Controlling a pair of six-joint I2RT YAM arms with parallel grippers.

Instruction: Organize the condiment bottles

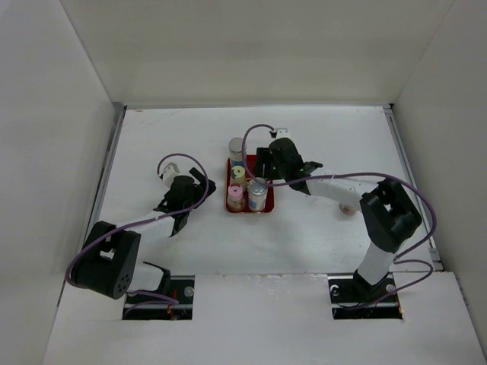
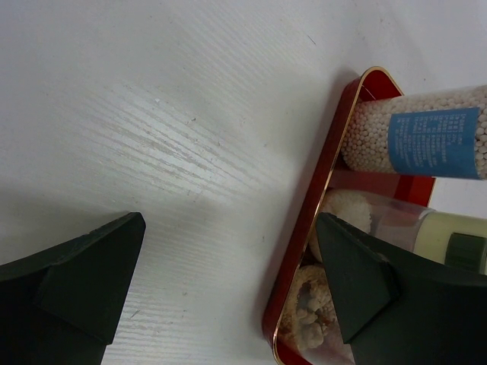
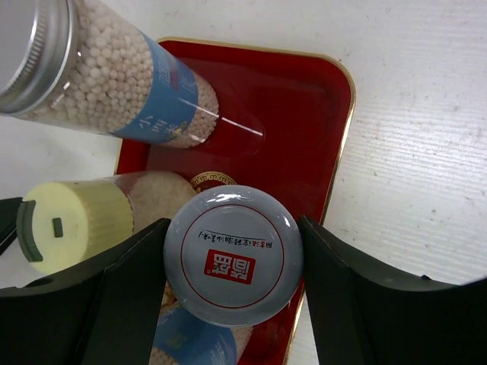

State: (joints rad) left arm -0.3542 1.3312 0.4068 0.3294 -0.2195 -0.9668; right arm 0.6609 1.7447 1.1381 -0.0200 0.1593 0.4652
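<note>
Jaws of the right gripper (image 3: pixel 233 228) clamp the grey-capped bottle (image 3: pixel 233 270), upright over the red tray (image 3: pixel 304 114) mid-bench, long axis vertical, cap upward; the left gripper (image 2: pixel 228 220) gapes nearer the left edge.

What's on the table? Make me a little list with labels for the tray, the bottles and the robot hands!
tray: red tray, gold rim
bottles in tray: silver-cap bottle, yellow-cap bottle, pink-cap bottle, grey-cap bottle
right gripper: closed on the grey-cap bottle
left gripper: open, over bare table beside the tray
</note>
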